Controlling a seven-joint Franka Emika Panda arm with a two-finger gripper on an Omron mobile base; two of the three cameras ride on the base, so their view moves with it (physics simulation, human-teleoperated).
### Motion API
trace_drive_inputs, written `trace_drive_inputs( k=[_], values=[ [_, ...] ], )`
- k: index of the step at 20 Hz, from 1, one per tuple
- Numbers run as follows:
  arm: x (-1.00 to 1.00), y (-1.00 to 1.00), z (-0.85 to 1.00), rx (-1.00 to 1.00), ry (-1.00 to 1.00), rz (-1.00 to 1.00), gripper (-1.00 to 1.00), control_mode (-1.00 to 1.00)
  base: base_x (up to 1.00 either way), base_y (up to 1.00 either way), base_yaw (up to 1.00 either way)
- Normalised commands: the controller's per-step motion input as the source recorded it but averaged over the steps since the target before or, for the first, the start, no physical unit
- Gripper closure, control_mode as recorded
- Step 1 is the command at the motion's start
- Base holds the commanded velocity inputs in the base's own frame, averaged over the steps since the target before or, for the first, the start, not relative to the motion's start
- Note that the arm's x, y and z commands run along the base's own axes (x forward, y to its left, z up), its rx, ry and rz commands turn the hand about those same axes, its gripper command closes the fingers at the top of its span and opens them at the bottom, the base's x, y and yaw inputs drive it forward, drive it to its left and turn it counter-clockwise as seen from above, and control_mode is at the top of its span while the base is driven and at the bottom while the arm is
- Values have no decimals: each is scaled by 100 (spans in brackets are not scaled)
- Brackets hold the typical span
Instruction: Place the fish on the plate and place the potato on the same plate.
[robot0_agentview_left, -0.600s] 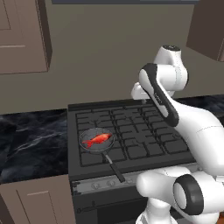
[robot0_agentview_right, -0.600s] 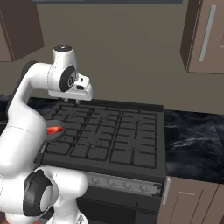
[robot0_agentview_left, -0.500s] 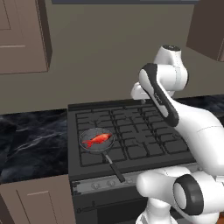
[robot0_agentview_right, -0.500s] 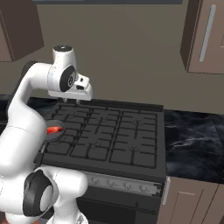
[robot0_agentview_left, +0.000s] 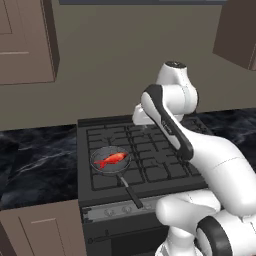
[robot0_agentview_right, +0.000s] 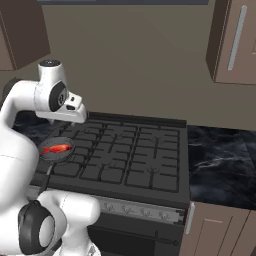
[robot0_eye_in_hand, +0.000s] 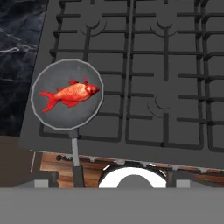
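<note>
The black gas stove with its grid of cast grates (robot0_agentview_left: 145, 155) sits between two runs of dark marbled counter (robot0_agentview_left: 35, 160). The white jointed arm (robot0_agentview_left: 172, 120) is raised above the rear of the grates. Its two-finger gripper (robot0_agentview_right: 80, 119) hangs well above the stove with the jaws spread wide and nothing between them.

The round dark frying pan with a long straight handle (robot0_eye_in_hand: 68, 94) rests on the front left burner, handle pointing toward the stove front. The small bright red-orange fish (robot0_eye_in_hand: 70, 93) lies flat in the middle of the pan, clear of the pan wall. The position of the plate and the potato cannot be told from these views.

Hazards, as judged from this position:

1. Descent off centre. The gripper stands behind and well apart from the fish. A straight descent would meet the grates, not the pan.
2. Contact with the pan wall. A finger that lands on the rim could tip or slide the pan, since the pan rests loose on the grate.
3. Poor grasp. The fish is flat and low. Fingers closing across tail or fins are likely to slip off; closing across the body is the safer option.
4. Handle strike. A low approach from the front could catch the handle and rotate the pan.
</note>
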Motion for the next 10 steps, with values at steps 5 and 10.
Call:
trace_drive_inputs(
  k=[5,10],
  values=[
    [-18,54,-24,3,1,-9,-100,-100,0,0,0],
    [-1,45,-22,10,4,-14,-100,-100,0,0,0]
  ],
)
